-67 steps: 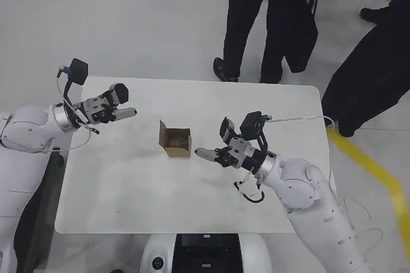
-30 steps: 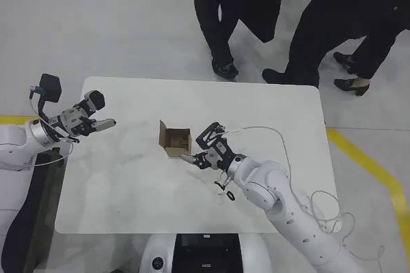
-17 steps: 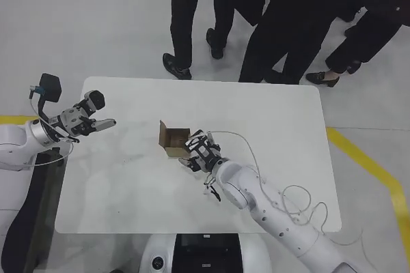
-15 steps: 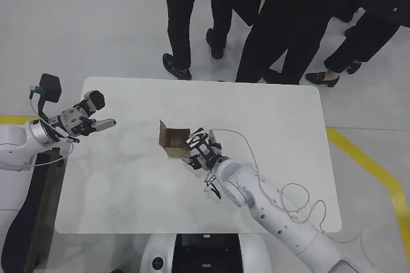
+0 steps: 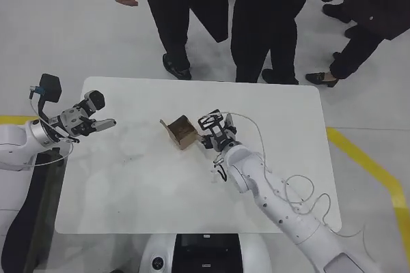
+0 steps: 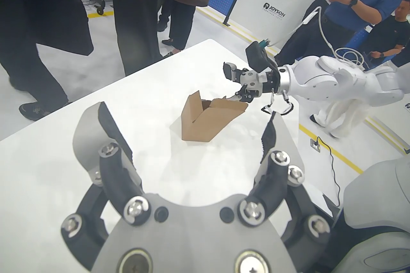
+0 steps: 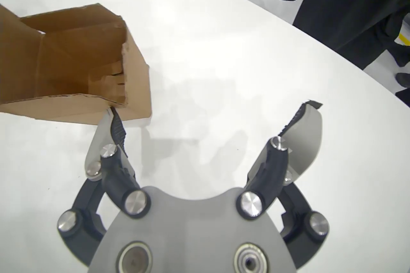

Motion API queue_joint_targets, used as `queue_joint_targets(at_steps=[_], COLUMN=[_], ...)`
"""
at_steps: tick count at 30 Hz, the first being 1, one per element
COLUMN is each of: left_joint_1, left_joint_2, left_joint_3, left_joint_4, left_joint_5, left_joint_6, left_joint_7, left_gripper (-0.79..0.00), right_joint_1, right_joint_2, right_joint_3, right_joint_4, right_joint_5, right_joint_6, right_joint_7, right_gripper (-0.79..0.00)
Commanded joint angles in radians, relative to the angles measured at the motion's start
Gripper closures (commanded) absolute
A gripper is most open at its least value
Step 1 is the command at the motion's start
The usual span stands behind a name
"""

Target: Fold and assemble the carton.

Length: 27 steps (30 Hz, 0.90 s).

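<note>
The carton [image 5: 182,132] is sitting tilted up on one edge near the middle of the worktop [image 5: 273,109], its open mouth facing up. The right gripper [image 5: 208,136] is hovering just beside it with its fingers spread wide, one fingertip [image 7: 116,124] touching the carton's lower edge. The left gripper [image 5: 108,112] is hanging over the worktop's left side, well apart from the carton, its fingers also apart and holding nothing.
</note>
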Motion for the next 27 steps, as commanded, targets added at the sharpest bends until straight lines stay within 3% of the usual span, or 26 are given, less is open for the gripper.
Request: queue_joint_targets(at_steps=[1,6,14,20,27], left_joint_1=[0.000,0.000,0.000,0.000,0.000], left_joint_2=[0.000,0.000,0.000,0.000,0.000], left_joint_3=[0.000,0.000,0.000,0.000,0.000], left_joint_4=[0.000,0.000,0.000,0.000,0.000], left_joint_5=[0.000,0.000,0.000,0.000,0.000], left_joint_6=[0.000,0.000,0.000,0.000,0.000], left_joint_7=[0.000,0.000,0.000,0.000,0.000], left_gripper=[-0.785,-0.785,-0.785,-0.785,-0.785], right_joint_1=[-0.015,-0.048,-0.020,-0.006,-0.040], right_joint_2=[-0.002,-0.012,-0.047,-0.064,-0.046], right_joint_3=[-0.012,-0.047,-0.071,-0.050,0.033], right_joint_4=[-0.015,-0.049,-0.008,0.052,0.041], right_joint_5=[0.011,0.023,0.035,0.063,0.031], right_joint_6=[-0.032,-0.067,-0.006,0.045,0.049], right_joint_7=[0.013,0.005,-0.147,-0.142,-0.077], right_gripper=[-0.785,-0.785,-0.785,-0.785,-0.785])
